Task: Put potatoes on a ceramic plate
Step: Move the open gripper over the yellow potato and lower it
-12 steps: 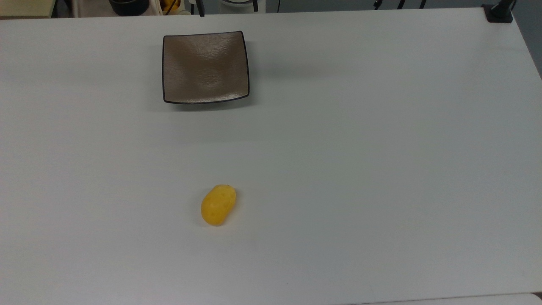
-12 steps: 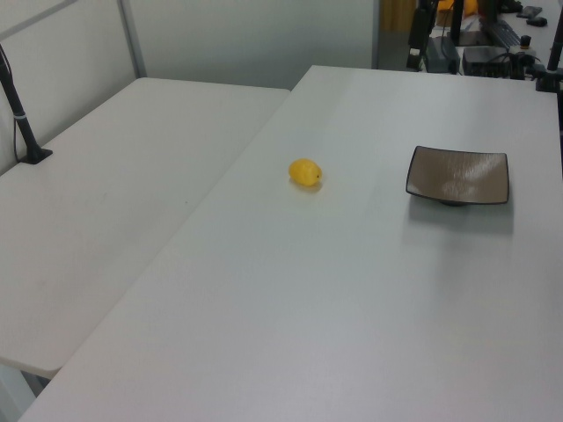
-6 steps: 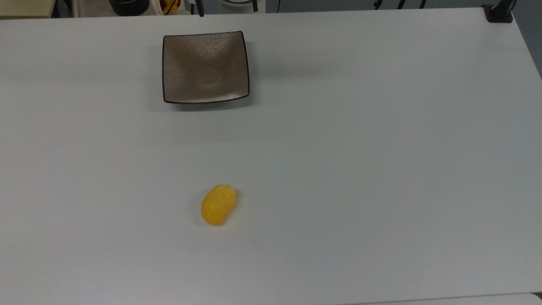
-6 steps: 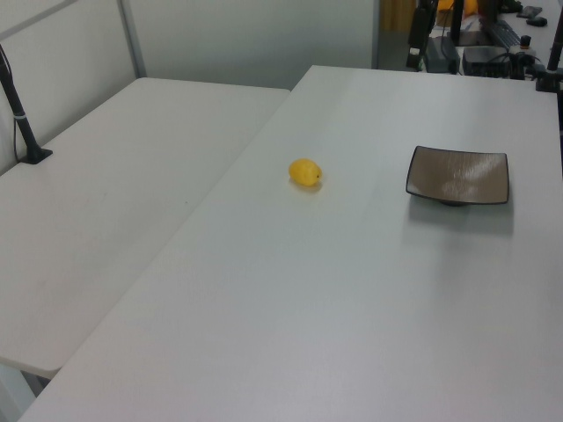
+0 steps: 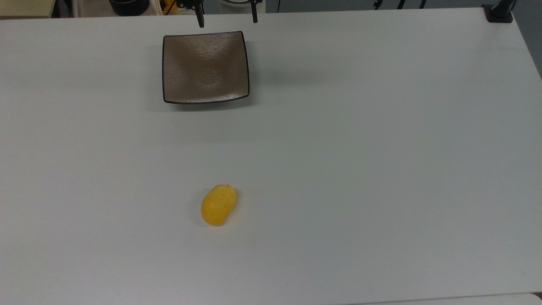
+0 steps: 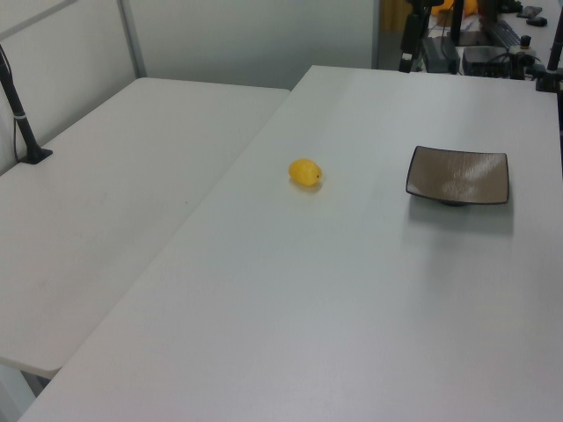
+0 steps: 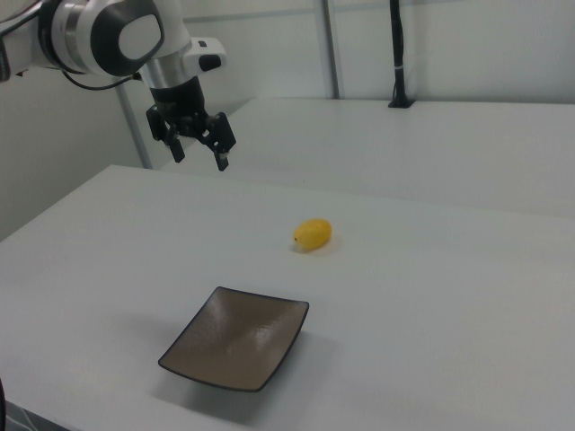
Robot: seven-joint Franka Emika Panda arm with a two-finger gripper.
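A small oval yellow potato point(image 5: 218, 204) lies on the white table point(image 5: 381, 148), near the front in the top view. It also shows as the potato point(image 6: 305, 172) and the potato point(image 7: 312, 234). The square brown-grey ceramic plate point(image 5: 205, 67) sits bare further back; it appears too as the plate point(image 6: 457, 176) and the plate point(image 7: 236, 337). My gripper point(image 7: 200, 159) hangs open above the table with nothing between its fingers. In the top view the gripper point(image 5: 226, 19) is just beyond the plate's far edge, well away from the potato.
A second white table point(image 6: 106, 202) adjoins on the left view's left, with a black pole point(image 6: 22, 123) clamped to it. A black clamp point(image 5: 499, 12) sits at the top view's upper right corner. Clutter stands behind the table's far edge.
The gripper's two fingers have come further into the top view from its upper edge, toward the plate. Potato and plate have not moved.
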